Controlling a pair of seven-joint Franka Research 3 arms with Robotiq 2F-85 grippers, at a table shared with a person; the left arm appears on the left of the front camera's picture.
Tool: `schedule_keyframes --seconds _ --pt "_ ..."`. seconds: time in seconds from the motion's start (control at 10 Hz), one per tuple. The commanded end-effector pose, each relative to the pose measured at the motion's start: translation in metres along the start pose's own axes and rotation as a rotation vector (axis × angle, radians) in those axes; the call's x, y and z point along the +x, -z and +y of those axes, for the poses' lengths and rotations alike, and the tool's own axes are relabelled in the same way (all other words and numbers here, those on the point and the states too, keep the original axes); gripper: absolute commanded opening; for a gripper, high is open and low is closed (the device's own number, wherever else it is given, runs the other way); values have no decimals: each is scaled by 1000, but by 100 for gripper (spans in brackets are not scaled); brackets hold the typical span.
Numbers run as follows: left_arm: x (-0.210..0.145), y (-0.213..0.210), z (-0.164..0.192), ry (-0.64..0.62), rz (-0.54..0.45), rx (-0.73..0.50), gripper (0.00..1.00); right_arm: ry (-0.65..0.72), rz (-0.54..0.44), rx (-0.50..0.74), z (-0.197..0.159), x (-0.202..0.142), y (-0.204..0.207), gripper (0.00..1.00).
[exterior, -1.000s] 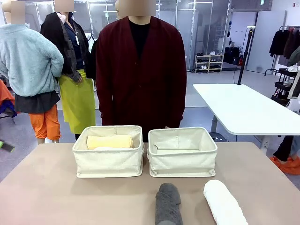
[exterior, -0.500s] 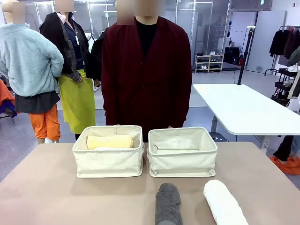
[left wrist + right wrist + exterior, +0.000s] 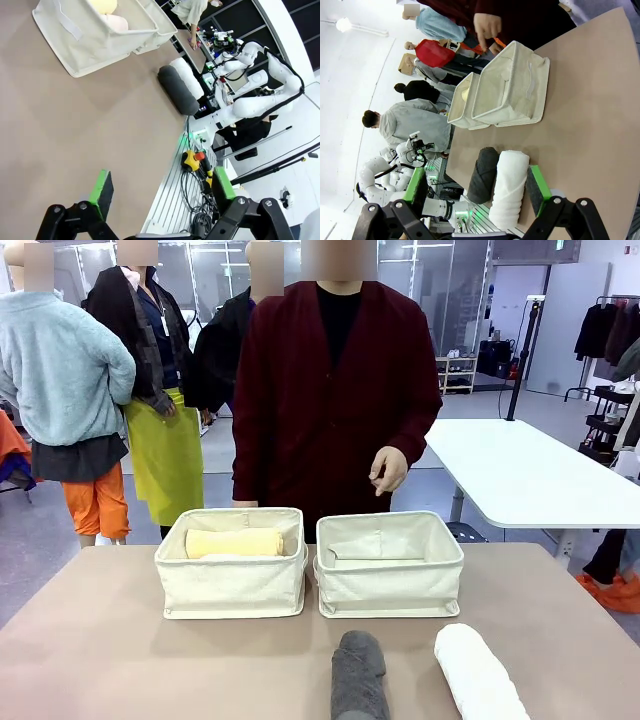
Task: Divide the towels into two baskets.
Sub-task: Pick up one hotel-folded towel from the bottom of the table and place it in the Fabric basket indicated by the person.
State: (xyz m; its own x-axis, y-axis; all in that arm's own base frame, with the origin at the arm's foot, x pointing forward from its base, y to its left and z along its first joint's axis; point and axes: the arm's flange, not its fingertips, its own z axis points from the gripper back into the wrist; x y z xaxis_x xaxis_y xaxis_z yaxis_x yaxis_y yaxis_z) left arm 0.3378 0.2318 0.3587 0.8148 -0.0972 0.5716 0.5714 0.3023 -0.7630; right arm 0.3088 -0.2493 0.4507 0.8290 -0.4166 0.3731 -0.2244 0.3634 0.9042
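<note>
The left gripper [image 3: 162, 187] was held wide open, with nothing in it. A yellow towel [image 3: 234, 542] and a cream towel [image 3: 116, 22] were laid in the left basket [image 3: 232, 585]. The right basket [image 3: 388, 585] was set just beside it, and a person's hand [image 3: 388, 469] was raised behind it. A dark grey towel [image 3: 358, 675] and a white towel [image 3: 478, 672] were laid on the near right of the table [image 3: 100, 640]. The right gripper [image 3: 476, 186] was held wide open near them, with nothing in it.

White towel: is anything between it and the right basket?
Nothing visible. The white towel lies on the table in front of the right basket, with only bare tabletop between them. The grey towel lies beside it, to its left, off that path. The person's hand is raised behind the basket.
</note>
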Motion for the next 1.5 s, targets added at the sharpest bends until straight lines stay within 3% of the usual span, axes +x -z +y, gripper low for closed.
schedule_keyframes --seconds 0.0,0.5,0.7,1.0,1.2,1.4 --pt "-2 -4 -5 7 12 8 100 -7 -3 7 3 -1 -1 100" --pt "-2 -4 -5 7 12 8 100 0 0 0 0 0 0 100" --pt "-2 -4 -5 7 12 8 100 -45 206 -120 25 2 37 100" --pt "-2 -4 -5 7 12 8 100 -35 431 -274 58 -1 106 100" --pt "-2 -4 -5 7 12 8 100 -17 504 -409 63 -19 156 100" --pt "-2 -4 -5 7 12 8 100 -9 510 -516 60 -54 194 100"
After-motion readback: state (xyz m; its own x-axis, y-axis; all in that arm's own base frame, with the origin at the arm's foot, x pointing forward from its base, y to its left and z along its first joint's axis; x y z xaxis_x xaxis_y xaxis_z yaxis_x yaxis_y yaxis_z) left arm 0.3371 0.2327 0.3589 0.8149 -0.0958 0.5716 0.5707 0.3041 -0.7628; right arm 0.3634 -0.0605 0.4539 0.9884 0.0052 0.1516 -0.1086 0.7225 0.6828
